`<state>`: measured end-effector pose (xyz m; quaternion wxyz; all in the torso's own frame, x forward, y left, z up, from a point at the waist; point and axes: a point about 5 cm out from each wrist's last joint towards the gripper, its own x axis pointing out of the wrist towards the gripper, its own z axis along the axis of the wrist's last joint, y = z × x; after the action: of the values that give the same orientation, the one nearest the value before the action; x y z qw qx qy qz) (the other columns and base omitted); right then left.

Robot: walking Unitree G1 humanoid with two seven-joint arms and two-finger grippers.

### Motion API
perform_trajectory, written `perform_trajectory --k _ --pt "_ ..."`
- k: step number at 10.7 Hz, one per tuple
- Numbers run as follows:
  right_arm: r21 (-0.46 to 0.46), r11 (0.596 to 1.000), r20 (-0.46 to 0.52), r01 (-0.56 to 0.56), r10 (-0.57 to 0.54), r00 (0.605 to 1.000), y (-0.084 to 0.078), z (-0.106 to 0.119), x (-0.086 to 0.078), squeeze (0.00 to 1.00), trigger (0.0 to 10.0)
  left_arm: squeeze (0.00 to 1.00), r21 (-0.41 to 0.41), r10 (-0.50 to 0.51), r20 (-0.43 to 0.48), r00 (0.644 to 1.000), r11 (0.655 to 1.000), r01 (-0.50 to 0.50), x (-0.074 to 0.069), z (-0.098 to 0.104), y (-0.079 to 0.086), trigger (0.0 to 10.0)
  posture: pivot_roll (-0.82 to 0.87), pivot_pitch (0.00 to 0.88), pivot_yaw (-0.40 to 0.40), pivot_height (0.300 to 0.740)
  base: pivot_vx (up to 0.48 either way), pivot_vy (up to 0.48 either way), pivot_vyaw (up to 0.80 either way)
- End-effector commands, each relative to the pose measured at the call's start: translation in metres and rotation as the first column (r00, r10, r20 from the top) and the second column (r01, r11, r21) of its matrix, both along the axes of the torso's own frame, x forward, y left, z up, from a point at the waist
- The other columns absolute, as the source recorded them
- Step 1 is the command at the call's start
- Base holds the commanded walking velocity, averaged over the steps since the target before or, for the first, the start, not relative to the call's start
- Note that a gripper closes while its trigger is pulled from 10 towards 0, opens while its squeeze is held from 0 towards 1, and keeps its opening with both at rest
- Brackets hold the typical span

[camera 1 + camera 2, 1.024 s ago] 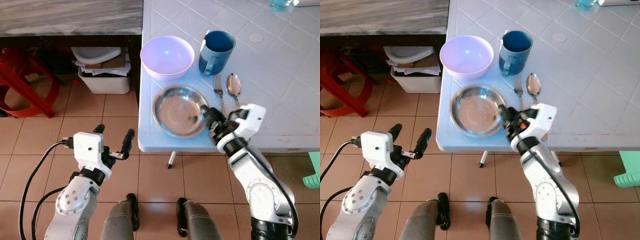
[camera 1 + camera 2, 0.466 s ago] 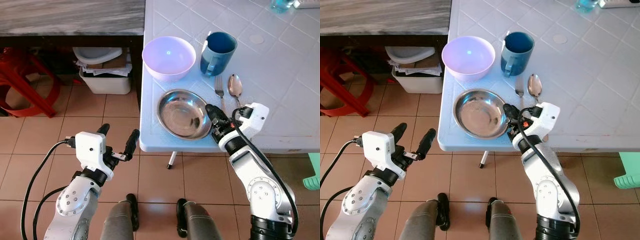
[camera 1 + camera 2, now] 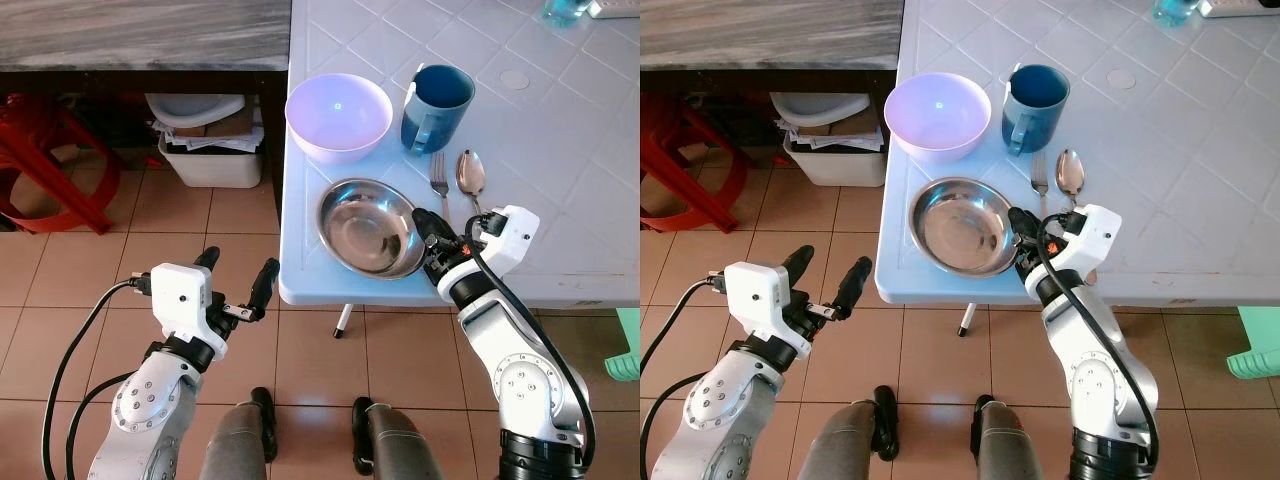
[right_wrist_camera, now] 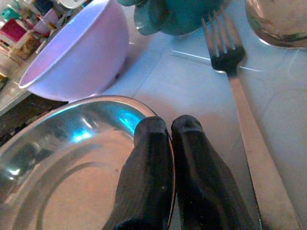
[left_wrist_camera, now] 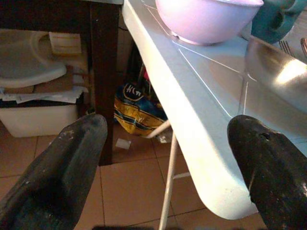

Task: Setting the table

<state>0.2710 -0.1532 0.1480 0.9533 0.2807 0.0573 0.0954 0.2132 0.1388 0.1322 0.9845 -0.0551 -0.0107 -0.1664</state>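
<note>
1. On the near corner of the pale tiled table (image 3: 560,150) lies the round steel plate (image 3: 367,227), which now sits a little farther right and closer to the fork (image 3: 439,182) than a second ago.
2. Pinched on the plate's right rim is the right gripper (image 3: 424,221); its two black fingers (image 4: 152,158) are pressed together on the thin metal edge, one inside the rim and one outside, as they were in the earlier frames.
3. Left of the table edge, over the brown floor tiles, the left gripper (image 3: 235,275) hangs with its fingers spread wide and nothing between them, unchanged.
4. Shiny and shallow, the plate mirrors the light; the lilac bowl (image 3: 338,115) behind it is smooth and matte, the blue mug (image 3: 434,105) glossy.
5. Beside the fork lies a polished spoon (image 3: 469,175), both pointing away from the robot.
</note>
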Motion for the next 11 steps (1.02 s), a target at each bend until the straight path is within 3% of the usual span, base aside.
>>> perform_trajectory --k 1,2,7,8,9,10,11 --pt "-0.037 0.998 -0.235 0.046 -0.053 0.970 -0.009 -0.043 -0.009 0.27 10.0 0.00 0.002 -0.002 -0.012 1.000 1.000 0.002 -0.002 -0.001 0.000 10.0 -0.02 0.289 0.021 0.740 0.000 0.000 0.00" --pt "-0.050 0.998 -0.221 0.045 -0.055 0.974 -0.008 -0.037 -0.008 1.00 10.0 0.00 0.002 -0.001 -0.011 1.000 1.000 0.001 -0.002 -0.001 0.000 10.0 -0.02 0.288 0.021 0.740 0.000 0.000 0.00" --pt "-0.061 0.997 -0.186 -0.040 0.028 0.982 0.007 -0.013 -0.001 1.00 10.0 0.00 0.002 0.002 -0.011 1.000 1.000 -0.002 0.000 -0.001 0.000 10.0 -0.02 0.286 0.019 0.740 0.000 0.000 0.00" --pt "-0.077 0.995 -0.175 -0.055 0.041 0.984 0.009 -0.006 0.001 0.93 10.0 0.00 0.002 0.008 -0.010 1.000 1.000 -0.007 0.001 -0.001 0.000 10.0 -0.02 0.284 0.017 0.740 0.000 0.000 0.00" --pt "-0.084 0.994 -0.171 -0.065 0.050 0.984 0.011 -0.003 0.002 0.18 10.0 0.00 0.002 0.008 -0.010 1.000 1.000 -0.008 0.002 -0.001 0.000 10.0 -0.02 0.281 0.017 0.740 0.000 0.000 0.00" --pt "-0.083 0.994 -0.171 -0.069 0.054 0.984 0.011 -0.003 0.002 0.00 10.0 0.00 0.002 0.008 -0.009 1.000 1.000 -0.008 0.002 -0.001 0.000 10.0 -0.02 0.281 0.017 0.740 0.000 0.000 0.00" --pt "-0.078 0.994 -0.165 -0.078 0.064 0.984 0.013 0.000 0.004 0.00 10.0 0.00 0.002 0.008 -0.008 1.000 1.000 -0.008 0.003 -0.001 -0.001 10.0 -0.02 0.279 0.016 0.740 0.000 0.000 0.00"
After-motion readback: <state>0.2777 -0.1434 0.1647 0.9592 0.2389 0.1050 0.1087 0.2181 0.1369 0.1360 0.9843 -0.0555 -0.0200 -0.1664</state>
